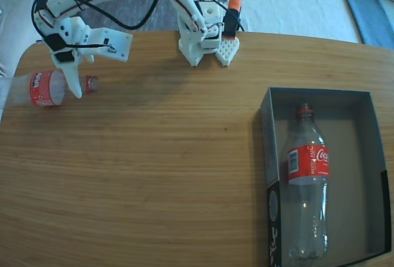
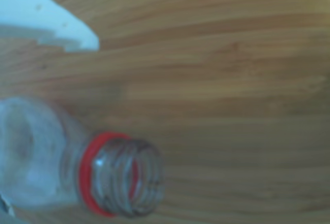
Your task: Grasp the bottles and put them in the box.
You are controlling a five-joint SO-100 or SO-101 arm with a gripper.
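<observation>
Bottles: one (image 1: 306, 184) lies inside the box (image 1: 375, 175) at about 4 o'clock on the bench (image 1: 160, 168) in the fixed view, neck toward 12 o'clock, base toward the near wall; the box's lower left corner is cut off by the frame edge. Second bottle (image 1: 46, 87) lies on its side at about 10 o'clock near the bench's left edge, neck pointing toward 3 o'clock, its base pale and hard to separate from the bright surround. Gripper (image 1: 72, 81) sits over this bottle's shoulder, one white finger (image 1: 74, 82) crossing in front of it; the jaws are apart. Wrist view is blurred: uncapped threaded neck with red ring (image 2: 121, 177) at 7 o'clock, one white finger (image 2: 46, 22) at 11 o'clock, clear of the neck. Arm base (image 1: 206, 42) stands at 12 o'clock, well apart from the box.
</observation>
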